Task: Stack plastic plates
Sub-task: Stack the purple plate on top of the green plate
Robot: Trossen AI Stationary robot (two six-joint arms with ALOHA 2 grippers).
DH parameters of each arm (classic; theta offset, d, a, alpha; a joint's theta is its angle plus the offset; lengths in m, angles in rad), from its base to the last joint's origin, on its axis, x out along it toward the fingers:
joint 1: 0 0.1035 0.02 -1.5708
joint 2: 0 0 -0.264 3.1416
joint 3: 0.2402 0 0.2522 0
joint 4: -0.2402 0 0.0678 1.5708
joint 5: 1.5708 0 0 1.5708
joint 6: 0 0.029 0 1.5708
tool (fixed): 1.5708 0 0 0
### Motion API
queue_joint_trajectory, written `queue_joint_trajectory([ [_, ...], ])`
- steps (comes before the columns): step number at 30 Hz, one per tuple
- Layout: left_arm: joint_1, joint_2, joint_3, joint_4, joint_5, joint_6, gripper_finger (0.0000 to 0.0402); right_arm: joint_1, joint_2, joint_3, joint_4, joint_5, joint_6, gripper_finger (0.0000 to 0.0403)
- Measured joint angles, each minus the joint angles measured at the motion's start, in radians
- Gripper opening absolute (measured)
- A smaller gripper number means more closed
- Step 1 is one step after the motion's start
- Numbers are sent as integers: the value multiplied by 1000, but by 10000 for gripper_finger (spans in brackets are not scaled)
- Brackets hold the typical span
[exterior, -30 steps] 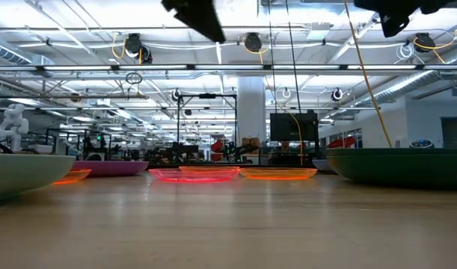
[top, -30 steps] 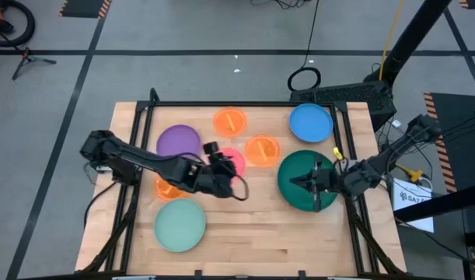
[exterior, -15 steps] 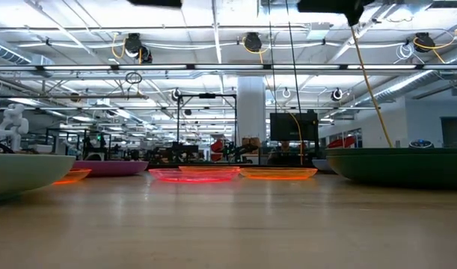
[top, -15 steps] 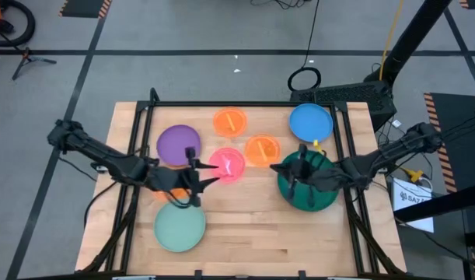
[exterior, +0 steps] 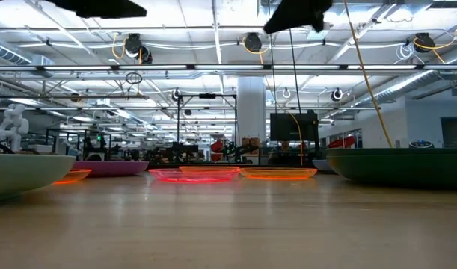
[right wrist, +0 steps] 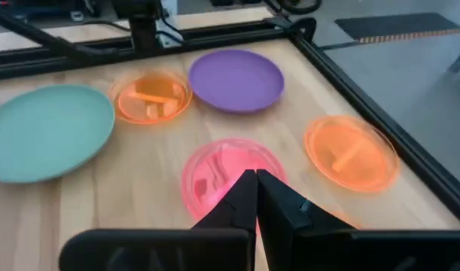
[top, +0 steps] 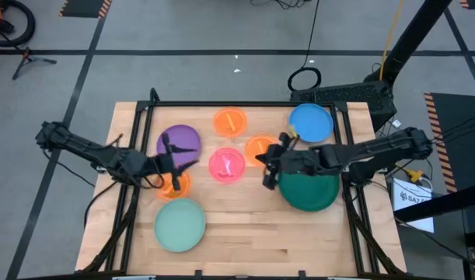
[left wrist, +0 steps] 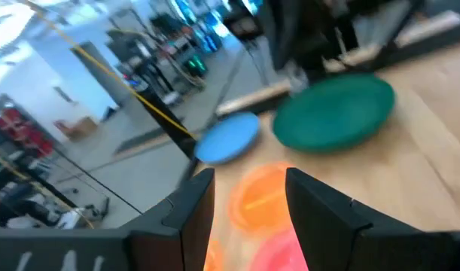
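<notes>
Wooden table [top: 245, 233] carrying scattered plastic plates [top: 227, 165]. Left gripper [top: 169, 152], fingers parted and empty, over the purple plate [top: 184, 137]. Right gripper [top: 270, 165], fingers pressed together and empty, near the centre.

Left pincer [top: 173, 152] parted, right pincer [top: 268, 167] closed.

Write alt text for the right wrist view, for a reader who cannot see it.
The right pincer, shut and empty, hangs over a small pink plate on a wooden table. Beyond it lie a mint plate, a purple plate and two translucent orange plates, all separate, none stacked.
</notes>
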Motion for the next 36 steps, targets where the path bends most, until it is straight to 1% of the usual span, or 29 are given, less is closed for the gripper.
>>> queue_joint_trajectory([
  [3,20,-93,-19,-11,-22,-16,170,-50,65,61,-6,-75,-44,2],
  [6,35,-161,-24,-85,-80,-66,170,-93,137,129,-5,-130,-81,2],
  [9,45,-201,-24,-140,-155,-124,170,-124,220,202,-6,-187,-148,2],
  [12,52,-228,-24,-180,-189,-155,170,-138,309,279,-4,-234,-209,2],
  [15,61,-235,-24,-202,-194,-154,170,-143,395,354,4,-238,-255,2],
  [19,62,-233,-24,-222,-200,-154,170,-144,500,436,50,-237,-267,2],
  [23,62,-234,-24,-222,-201,-168,170,-137,596,501,135,-282,-302,2],
  [26,62,-233,-24,-222,-201,-177,170,-136,673,579,168,-286,-317,2],
  [29,62,-234,-20,-216,-214,-191,170,-148,752,672,168,-286,-324,2],
  [31,62,-234,1,-217,-245,-225,170,-164,808,735,167,-285,-324,2],
  [33,62,-235,25,-221,-255,-262,170,-181,869,799,146,-286,-334,2],
  [36,54,-247,58,-266,-256,-314,170,-212,944,877,114,-283,-330,2],
])
